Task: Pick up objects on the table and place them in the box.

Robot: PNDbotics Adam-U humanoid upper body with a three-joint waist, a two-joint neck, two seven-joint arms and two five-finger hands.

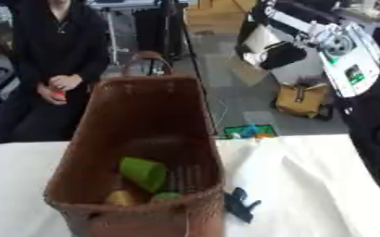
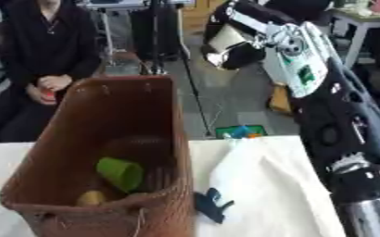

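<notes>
My right hand [image 2: 230, 44] is raised high at the far end of my right arm [image 2: 339, 125], well above and beyond the table [image 1: 307, 176], over the floor. It reads as a dark mass with a pale patch; I cannot tell whether its fingers are straight or curled, nor whether anything is in it. The arm runs from the near right edge up and leftward, its nearest section cut off by the frame. My left hand appears in neither view.

Below and to the left stands the box, in fact a brown woven basket [image 1: 79, 185] with a handle at its far end. Its long axis runs near to far, and its near wall is cut off by the bottom edge. Inside, a green cup [image 1: 143, 173] lies tipped, mouth facing the near right, base toward the upper left. Near it, against the near wall, sit a yellow rounded item [image 1: 120, 198] and a smaller green one [image 1: 167, 196]; both are partly hidden by the rim (shape not determinable).

Just beside the basket's near right corner, on the white cloth, lies a dark blue object [image 1: 242, 204], irregular, long axis roughly near to far; its kind is not clear. At the table's far edge a green and blue item [image 1: 250, 131] shows, indistinct.
</notes>
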